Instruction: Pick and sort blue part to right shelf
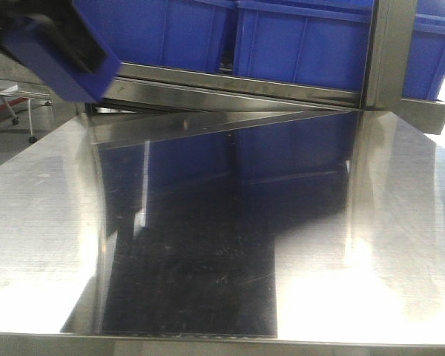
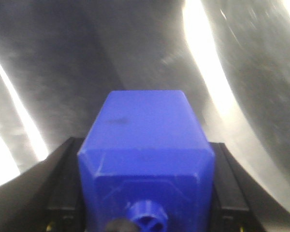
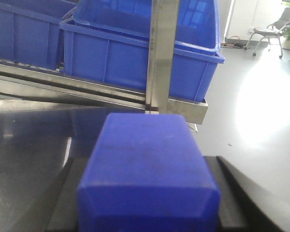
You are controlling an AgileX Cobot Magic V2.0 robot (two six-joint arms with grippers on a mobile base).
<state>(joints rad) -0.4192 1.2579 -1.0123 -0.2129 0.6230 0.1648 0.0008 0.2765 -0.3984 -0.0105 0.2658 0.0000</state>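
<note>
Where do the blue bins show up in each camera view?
Front view: blue bins across the top edge.
Left wrist: not in it.
Right wrist: bins across the upper left and middle.
Shared landmark: the upright steel post in front of the bins; the left wrist view shows only the steel table and a held blue block.

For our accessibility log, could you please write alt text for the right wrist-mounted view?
A matte blue block fills the lower centre, clamped in the right gripper above a reflective steel table. Behind it, blue bins sit on a steel shelf with an upright post. An office chair stands at far right.
</note>
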